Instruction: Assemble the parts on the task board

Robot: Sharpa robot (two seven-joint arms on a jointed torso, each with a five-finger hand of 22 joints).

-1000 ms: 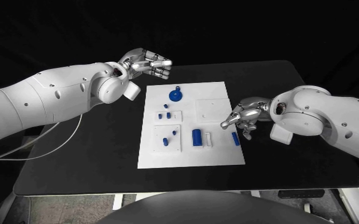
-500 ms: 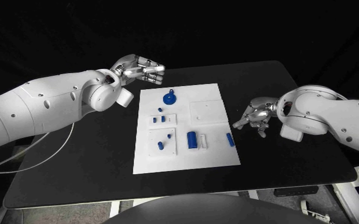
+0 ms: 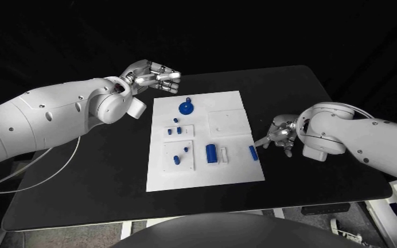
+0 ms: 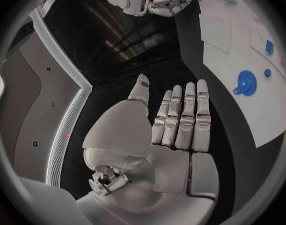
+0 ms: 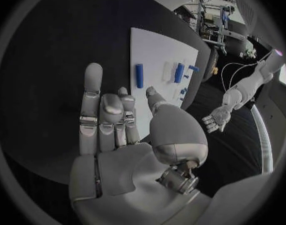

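The task board is lying in the middle of the table. The parts are sitting on it. The left hand is hanging beyond its far left corner, the right hand just beside its right edge.

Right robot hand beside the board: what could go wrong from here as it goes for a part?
1. The right robot hand hangs just off the white board, empty, beside a loose blue bar at the board's edge; a clumsy reach could knock the bar onto the table.
2. Fingers catching the edge could shift the board and the small blue pegs on it.
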